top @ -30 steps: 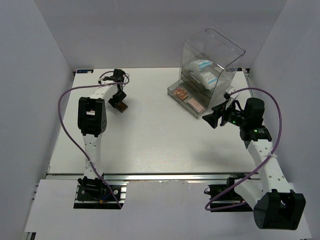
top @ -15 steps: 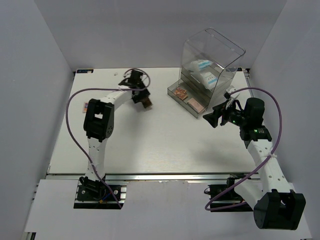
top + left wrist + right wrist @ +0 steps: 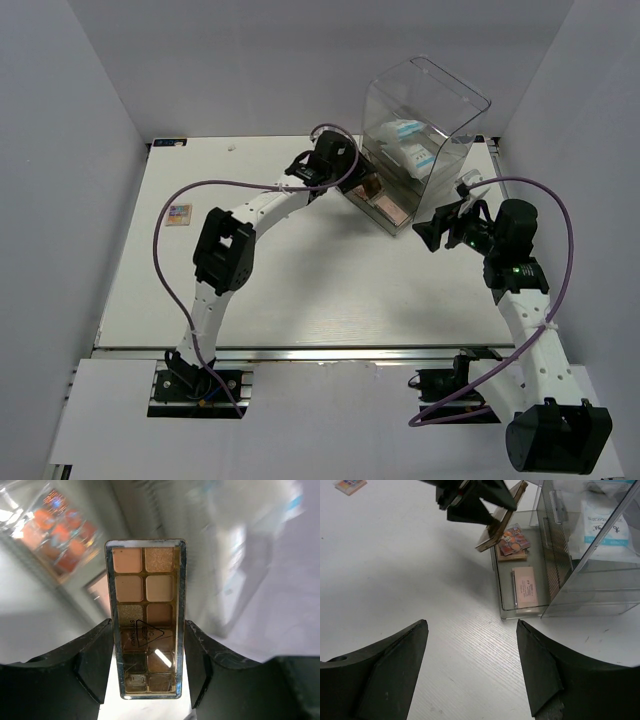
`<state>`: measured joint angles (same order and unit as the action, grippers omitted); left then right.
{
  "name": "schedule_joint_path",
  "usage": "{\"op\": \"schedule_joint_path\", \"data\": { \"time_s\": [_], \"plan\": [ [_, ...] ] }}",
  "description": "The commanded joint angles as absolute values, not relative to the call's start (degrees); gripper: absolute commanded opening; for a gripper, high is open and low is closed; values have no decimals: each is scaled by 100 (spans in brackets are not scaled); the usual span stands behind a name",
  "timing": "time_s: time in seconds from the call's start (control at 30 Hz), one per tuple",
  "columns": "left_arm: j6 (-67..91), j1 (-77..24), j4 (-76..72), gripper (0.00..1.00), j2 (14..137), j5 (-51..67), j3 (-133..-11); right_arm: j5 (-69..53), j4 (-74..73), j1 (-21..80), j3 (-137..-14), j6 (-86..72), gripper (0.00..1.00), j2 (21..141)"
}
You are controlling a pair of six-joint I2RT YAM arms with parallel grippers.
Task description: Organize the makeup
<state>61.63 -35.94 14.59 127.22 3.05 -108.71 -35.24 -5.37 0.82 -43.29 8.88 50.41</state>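
Observation:
My left gripper (image 3: 345, 178) is shut on a long brown eyeshadow palette (image 3: 146, 620) and holds it over the open bottom drawer (image 3: 352, 190) of the clear acrylic box (image 3: 440, 110). The held palette (image 3: 501, 519) hangs tilted above the drawer in the right wrist view. An orange palette (image 3: 514, 540) and a pink flat palette (image 3: 525, 586) lie in the drawer. White blue-printed pouches (image 3: 408, 145) sit inside the box. A small square palette (image 3: 179, 214) lies at the table's left. My right gripper (image 3: 432, 232) is open and empty, right of the drawer. No round black jars show.
The box stands at the table's back right, its drawer (image 3: 520, 614) pulled out toward the table's middle. White walls close in the table on the left, back and right. A purple cable loops from each arm.
My left arm has swung from the table's back left to the right, carrying the brown palette to over the open drawer. My right gripper has shifted slightly.

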Motion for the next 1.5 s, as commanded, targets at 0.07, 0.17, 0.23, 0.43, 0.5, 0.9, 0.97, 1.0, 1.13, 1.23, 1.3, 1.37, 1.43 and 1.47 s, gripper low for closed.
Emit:
{"op": "schedule_joint_path", "data": {
  "time_s": [0.07,0.17,0.23,0.43,0.5,0.9,0.97,1.0,1.13,1.23,1.3,1.37,1.43,1.47],
  "plan": [
    [6924,-3674,1547,32,13253,325,-11680,-3445,-264,62,-4394,782,77,4922],
    [7127,-3683,1573,40,13570,264,-12049,-3437,-281,62,-4386,791,77,4887],
    [7250,-3700,1477,44,13745,325,-12208,-3437,-290,70,-4368,791,77,4861],
    [7392,-3744,1415,76,13948,466,-12454,-3445,-290,62,-4333,791,78,4825],
    [7383,-3735,1389,98,13931,466,-12445,-3454,-290,62,-4307,782,78,4825],
    [6075,-3657,1967,98,13142,-331,-12446,-3770,-422,70,-4368,1019,79,4834],
    [5479,-3552,2178,98,12807,-666,-12148,-3875,-492,62,-4377,1203,89,4834],
    [5310,-3490,2206,98,12388,-946,-11651,-3919,-527,62,-4368,1248,89,4834],
    [5009,-2911,2145,98,11156,-1257,-9900,-4051,-580,70,-4263,1380,89,4869],
    [5027,-1876,2144,98,10252,-1248,-8572,-4262,-676,62,-4263,1433,89,4948],
    [4975,-1452,2416,98,9916,-1397,-8132,-4359,-651,62,-4237,1398,89,4992],
    [5167,-837,3071,98,9652,-1869,-7779,-4403,-598,62,-4236,1354,88,5053],
    [5159,-232,3347,98,9650,-1846,-7647,-4430,-545,62,-4263,1266,85,5106],
    [5133,-89,3566,98,9729,-1785,-7646,-4447,-545,70,-4271,1231,85,5167]
  ]
}}
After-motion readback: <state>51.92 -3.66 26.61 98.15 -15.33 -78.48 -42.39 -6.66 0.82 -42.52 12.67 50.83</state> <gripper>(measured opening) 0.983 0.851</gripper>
